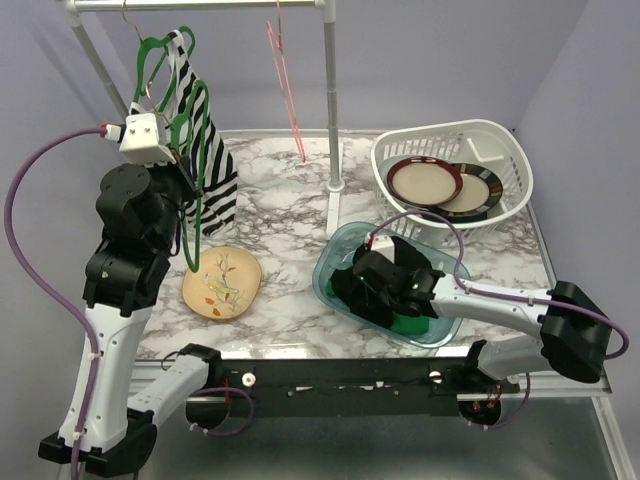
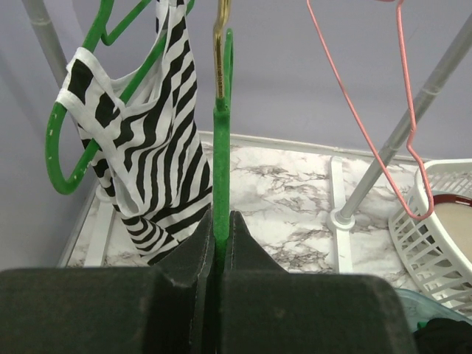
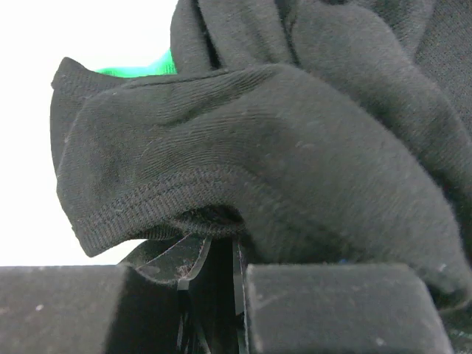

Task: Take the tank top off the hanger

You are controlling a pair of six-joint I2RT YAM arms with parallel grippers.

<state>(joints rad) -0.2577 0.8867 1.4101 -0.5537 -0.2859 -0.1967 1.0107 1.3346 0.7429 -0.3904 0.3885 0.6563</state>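
Your left gripper clamps the green hanger upper left, beside the tank top; your right gripper, under black cloth, cannot be read.

We find no text, label, brand name, number or sign that can be read in any of the three views.
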